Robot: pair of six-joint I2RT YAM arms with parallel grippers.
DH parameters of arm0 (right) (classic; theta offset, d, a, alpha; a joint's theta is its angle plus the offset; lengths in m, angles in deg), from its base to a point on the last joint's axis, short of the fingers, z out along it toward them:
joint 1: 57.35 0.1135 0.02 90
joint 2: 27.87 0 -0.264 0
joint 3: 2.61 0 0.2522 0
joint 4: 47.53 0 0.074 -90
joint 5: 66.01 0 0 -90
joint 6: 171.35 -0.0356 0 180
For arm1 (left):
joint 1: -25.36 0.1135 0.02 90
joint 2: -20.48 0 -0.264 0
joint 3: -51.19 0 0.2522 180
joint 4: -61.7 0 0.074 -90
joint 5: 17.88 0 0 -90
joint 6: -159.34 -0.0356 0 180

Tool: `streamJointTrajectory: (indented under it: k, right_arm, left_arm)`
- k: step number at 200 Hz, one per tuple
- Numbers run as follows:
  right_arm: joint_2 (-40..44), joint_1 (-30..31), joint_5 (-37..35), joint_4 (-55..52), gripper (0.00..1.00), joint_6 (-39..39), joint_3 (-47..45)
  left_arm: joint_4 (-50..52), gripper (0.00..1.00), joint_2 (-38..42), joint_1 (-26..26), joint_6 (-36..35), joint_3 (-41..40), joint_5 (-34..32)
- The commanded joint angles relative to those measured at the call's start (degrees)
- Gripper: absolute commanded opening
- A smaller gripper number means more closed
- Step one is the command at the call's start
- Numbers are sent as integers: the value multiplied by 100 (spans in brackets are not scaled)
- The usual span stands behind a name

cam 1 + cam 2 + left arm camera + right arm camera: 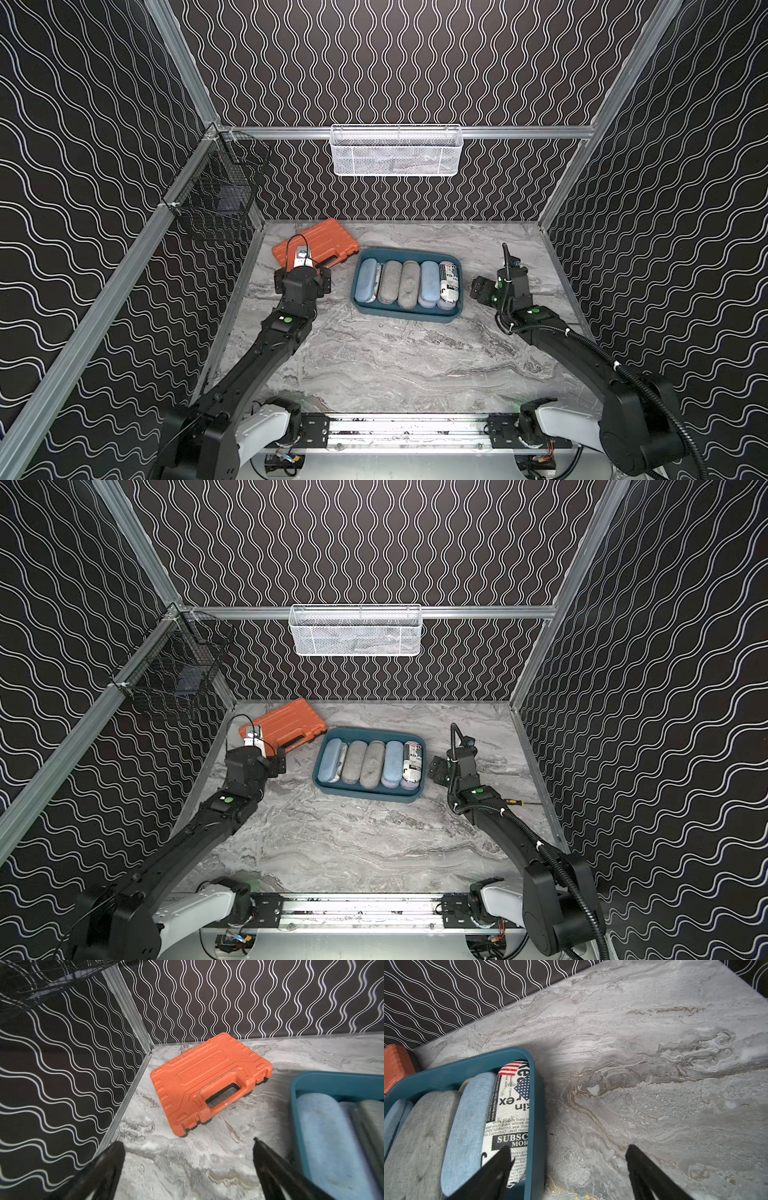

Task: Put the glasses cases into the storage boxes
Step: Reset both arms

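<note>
In the teal tray point(405, 318) mid-counter point(395, 365), your glasses cases lie side by side, long axes front-to-back. From the left: light blue case point(366, 280), map-print case point(377, 283) wedged in, 2 grey felt cases point(390, 281), a 2nd light blue one point(430, 282), then the newspaper-print case point(508, 1126) w/ flag patch, tight vs. the right wall. Left fingers point(104, 1167) are spread wide, empty, over bare counter near the orange tool case point(207, 1082). Right fingers point(643, 1169) are also apart, holding nothing, at the tray's right rim.
</note>
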Motion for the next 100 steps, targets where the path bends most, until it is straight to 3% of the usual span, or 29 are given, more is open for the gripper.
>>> streamJointTrajectory:
  k: [1,34,63,77,100]
  right_arm:
    - [105,0,-129,240,87,79,-26]
    - [366,-1,-315,617,87,259,-277]
    - [566,0,-718,1219,86,512,-558]
    - [587,-13,-998,1573,86,708,-623]
    - [344,-51,-1686,2249,87,1184,-716]
  left_arm:
    - [-1619,99,-318,312,-80,-484,474]
    - [-3428,99,-1114,767,13,-1307,1079]
    - [-3696,99,-1420,846,-75,-1285,1034]
    - [-4796,99,-1953,955,-124,-1531,1238]
    - [-4638,99,-2113,986,-138,-1456,1496]
